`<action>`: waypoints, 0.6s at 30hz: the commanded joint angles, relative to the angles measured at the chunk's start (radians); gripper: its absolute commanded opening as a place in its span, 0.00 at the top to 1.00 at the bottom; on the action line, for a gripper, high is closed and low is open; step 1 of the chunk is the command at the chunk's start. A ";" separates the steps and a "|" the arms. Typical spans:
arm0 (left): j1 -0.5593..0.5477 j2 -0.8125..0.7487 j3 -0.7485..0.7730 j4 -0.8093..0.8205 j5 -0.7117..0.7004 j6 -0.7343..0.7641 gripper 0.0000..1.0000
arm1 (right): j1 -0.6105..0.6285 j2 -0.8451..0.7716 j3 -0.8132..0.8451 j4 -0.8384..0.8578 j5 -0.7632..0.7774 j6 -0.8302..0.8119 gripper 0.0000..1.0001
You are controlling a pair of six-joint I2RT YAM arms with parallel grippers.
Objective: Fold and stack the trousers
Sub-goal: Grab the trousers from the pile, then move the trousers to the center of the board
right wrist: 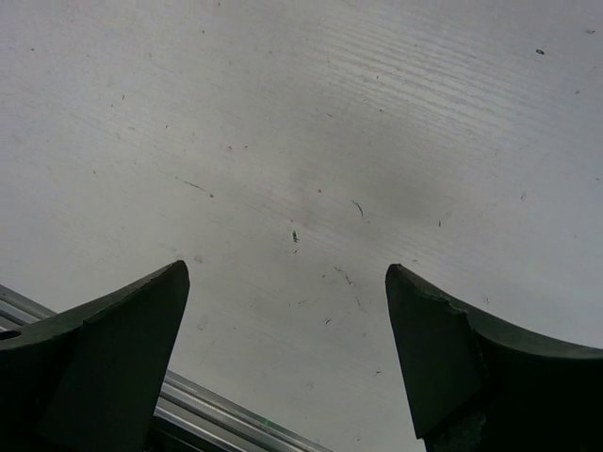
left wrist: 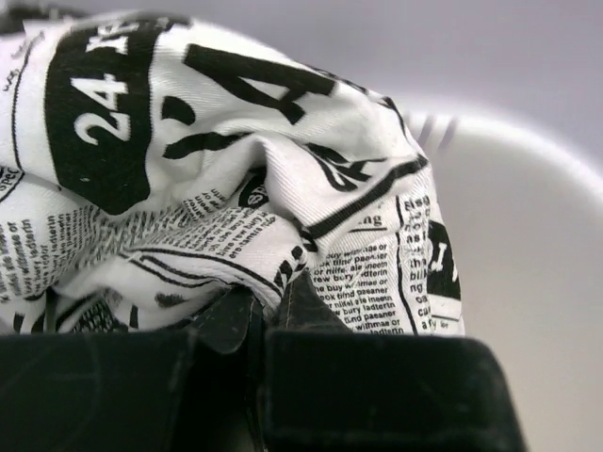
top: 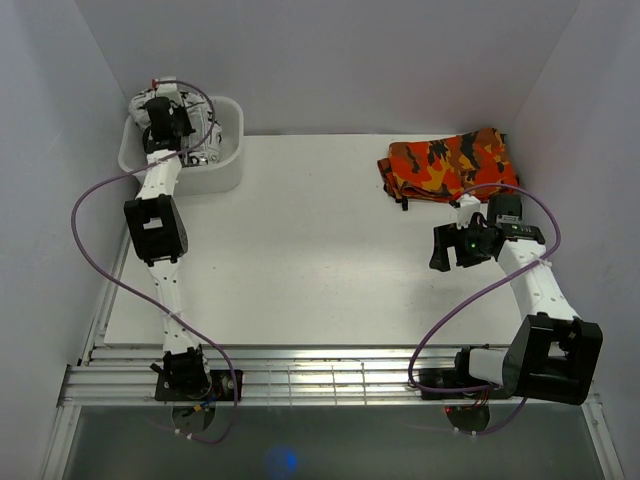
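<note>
Up in the upper left of the overhead view, the left arm was reaching down into the white bin [top: 228, 168]. There the left gripper [left wrist: 268, 306] was clenched on a fold of the trousers [left wrist: 236, 169]. The wrist view showed newsprint cloth pinched between the black fingers [left wrist: 311, 315], the rest bunched up inside the bin. Over on the right side, the right gripper [right wrist: 285, 271] hung above the bare table [top: 300, 250], jaws spread wide and holding nothing. The camouflage garment [top: 450, 163] lay folded at the upper right, just beyond that arm.
</note>
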 commanded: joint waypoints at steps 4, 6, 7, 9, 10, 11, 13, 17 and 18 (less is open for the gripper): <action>0.005 -0.301 0.120 0.426 0.024 0.048 1.00 | 0.006 -0.058 0.044 0.022 -0.044 0.011 0.10; 0.002 -0.344 0.143 0.473 0.041 0.048 1.00 | 0.006 -0.078 0.038 0.029 -0.047 0.011 0.10; -0.005 -0.361 0.149 0.521 0.050 0.050 1.00 | 0.006 -0.086 0.034 0.031 -0.049 0.011 0.10; -0.016 -0.408 0.174 0.553 0.073 0.058 1.00 | 0.006 -0.106 0.028 0.037 -0.053 0.012 0.10; -0.031 -0.428 0.177 0.576 0.094 0.061 1.00 | 0.006 -0.114 0.025 0.038 -0.053 0.012 0.10; -0.042 -0.451 0.176 0.591 0.105 0.074 1.00 | 0.006 -0.130 0.019 0.049 -0.053 0.015 0.10; -0.073 -0.523 0.157 0.619 0.116 0.073 1.00 | 0.006 -0.144 0.013 0.057 -0.055 0.015 0.10; -0.125 -0.669 0.069 0.627 0.203 0.006 1.00 | 0.006 -0.178 0.007 0.069 -0.058 0.018 0.10; -0.133 -0.701 0.038 0.625 0.222 -0.042 1.00 | 0.006 -0.183 0.005 0.075 -0.058 0.018 0.10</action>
